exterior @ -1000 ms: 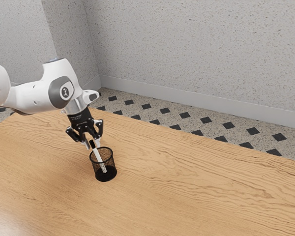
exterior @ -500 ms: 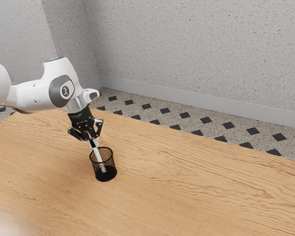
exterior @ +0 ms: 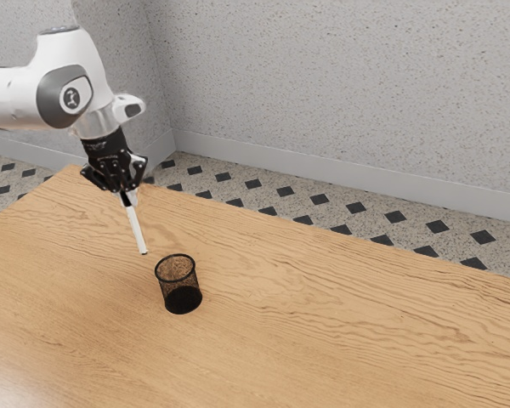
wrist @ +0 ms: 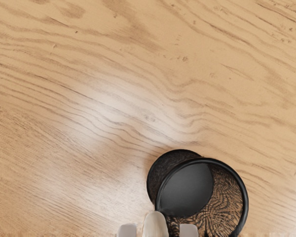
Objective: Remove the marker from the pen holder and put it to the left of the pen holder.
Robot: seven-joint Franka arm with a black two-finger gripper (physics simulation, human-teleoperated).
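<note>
While the fingers (wrist: pixel 188 230) pinch the marker (exterior: pixel 136 229), with just its width between them, it hangs below them, its low end tipped toward the holder (exterior: pixel 184 299). The holder sits lower than the fingers, toward the exterior view's right, so I think the marker should come down beside it, on the wood table (exterior: pixel 323 323). Past the fingers are a speckled wall (exterior: pixel 340 85) and floor (exterior: pixel 280 189).

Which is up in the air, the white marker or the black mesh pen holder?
The white marker: the black gripper holds it, while the pen holder stands on the wooden table.
</note>
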